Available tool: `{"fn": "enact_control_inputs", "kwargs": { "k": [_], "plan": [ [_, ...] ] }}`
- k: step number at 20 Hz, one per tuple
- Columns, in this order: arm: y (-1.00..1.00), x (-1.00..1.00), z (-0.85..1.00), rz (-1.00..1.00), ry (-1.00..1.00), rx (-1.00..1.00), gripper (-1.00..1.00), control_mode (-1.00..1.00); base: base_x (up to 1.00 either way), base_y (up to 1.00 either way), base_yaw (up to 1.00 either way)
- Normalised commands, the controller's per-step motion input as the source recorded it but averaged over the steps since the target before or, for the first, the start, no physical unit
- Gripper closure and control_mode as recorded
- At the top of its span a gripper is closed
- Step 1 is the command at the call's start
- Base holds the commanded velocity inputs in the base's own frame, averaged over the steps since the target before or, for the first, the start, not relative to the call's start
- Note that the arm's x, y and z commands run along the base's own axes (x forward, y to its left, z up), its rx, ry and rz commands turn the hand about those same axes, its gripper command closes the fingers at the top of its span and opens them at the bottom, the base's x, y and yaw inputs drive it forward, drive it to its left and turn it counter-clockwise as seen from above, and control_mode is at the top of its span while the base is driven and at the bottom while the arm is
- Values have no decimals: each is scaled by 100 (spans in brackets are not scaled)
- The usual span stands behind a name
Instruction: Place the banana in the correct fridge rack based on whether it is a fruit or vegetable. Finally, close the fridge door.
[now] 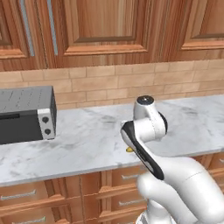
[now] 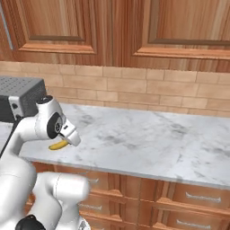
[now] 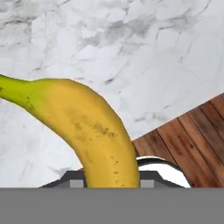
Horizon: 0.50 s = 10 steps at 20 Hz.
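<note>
Here, banana (image 3: 94,131) close up over marble counter (image 3: 131,52), claw fingertips hidden, grip unclear, arm hiding most of it elsewhere.

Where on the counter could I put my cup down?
The marble counter lies bare from the arm rightward, between the brick wall and the front edge. Only its left end is crowded, by the grey toaster oven.

The robot arm (image 1: 175,183) is big, white and smooth, made of fat round tubes joined like bent pipes. One joint has a dark round cap on top and a black ring around it. A long black strip runs down one white piece.
</note>
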Motion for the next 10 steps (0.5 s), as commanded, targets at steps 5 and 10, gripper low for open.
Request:
{"fn": "enact_control_inputs", "kwargs": {
  "k": [5,10],
  "plan": [
    [0,0,0,0,0,0,100,100,-100,0,-1],
    [0,0,0,0,0,0,100,100,-100,0,0]
  ]
}}
